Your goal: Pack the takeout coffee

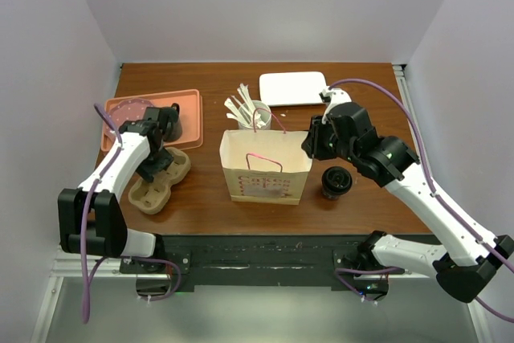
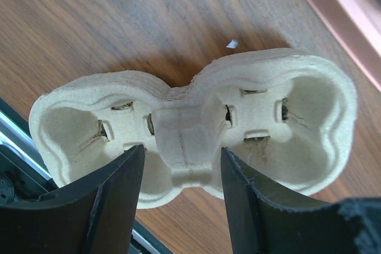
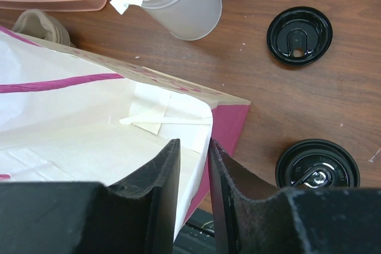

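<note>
**A:** Where is the takeout coffee [image 1: 337,181] now?

**B:** It stands upright on the desk [image 1: 201,78], just right of the paper bag [image 1: 265,168]. It is not packed yet.

**A:** Why is the right tool [image 3: 194,144] at the bag?

**B:** Its jaws sit narrowly apart over the bag's right wall, I think to keep the mouth open. Whether they pinch the paper, I cannot tell.

**A:** And the left tool [image 2: 183,153]?

**B:** It is open, with one jaw on each side of the middle of the pulp cup carrier [image 2: 297,105], probably to take it.

**A:** Please count.

**B:** One bag, one carrier with two empty wells, one white cup of stirrers [image 1: 253,112], one pink tray [image 1: 189,106], one white plate [image 1: 293,87]. The right wrist view shows two black lids. The second lid [image 3: 299,35] I do not see from above, and I think the right arm covers it.
</note>
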`<state>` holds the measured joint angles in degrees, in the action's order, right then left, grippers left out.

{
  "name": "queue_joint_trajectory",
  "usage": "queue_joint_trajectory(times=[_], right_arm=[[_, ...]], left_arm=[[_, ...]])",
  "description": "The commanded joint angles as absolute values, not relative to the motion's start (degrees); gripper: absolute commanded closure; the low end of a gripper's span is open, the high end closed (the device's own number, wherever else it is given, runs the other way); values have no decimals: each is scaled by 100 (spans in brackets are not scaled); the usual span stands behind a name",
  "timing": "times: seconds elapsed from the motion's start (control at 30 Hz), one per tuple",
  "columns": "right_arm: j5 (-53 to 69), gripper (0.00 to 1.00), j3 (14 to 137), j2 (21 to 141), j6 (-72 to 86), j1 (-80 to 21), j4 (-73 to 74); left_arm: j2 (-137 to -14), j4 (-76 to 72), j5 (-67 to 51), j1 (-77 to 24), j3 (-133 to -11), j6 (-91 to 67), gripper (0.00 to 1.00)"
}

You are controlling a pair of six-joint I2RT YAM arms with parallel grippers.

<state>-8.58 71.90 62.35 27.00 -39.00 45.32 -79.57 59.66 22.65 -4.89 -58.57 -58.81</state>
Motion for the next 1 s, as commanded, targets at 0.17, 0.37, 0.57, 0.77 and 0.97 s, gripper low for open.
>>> queue_joint_trajectory(times=[0.17, 0.37, 0.57, 0.77, 0.97], right_arm=[[-1072, 66, 7497, 6108, 2681, -3920, 4430], [-1125, 65, 7480, 6003, 2760, -3920, 4509], [-1160, 65, 7453, 5915, 2830, -3920, 4597], [-1195, 65, 7374, 5818, 2909, -3929, 4597], [-1230, 65, 7383, 5792, 2944, -3929, 4588]], left_arm=[[-7822, 5713, 2241, -466, -5669, -5660, 44], [-7884, 5573, 2303, -466, -5616, -5616, 51], [-7945, 5537, 2329, -466, -5634, -5581, 58], [-7963, 5502, 2286, -466, -5678, -5493, 49], [-8007, 5485, 2294, -466, -5669, -5388, 40]])
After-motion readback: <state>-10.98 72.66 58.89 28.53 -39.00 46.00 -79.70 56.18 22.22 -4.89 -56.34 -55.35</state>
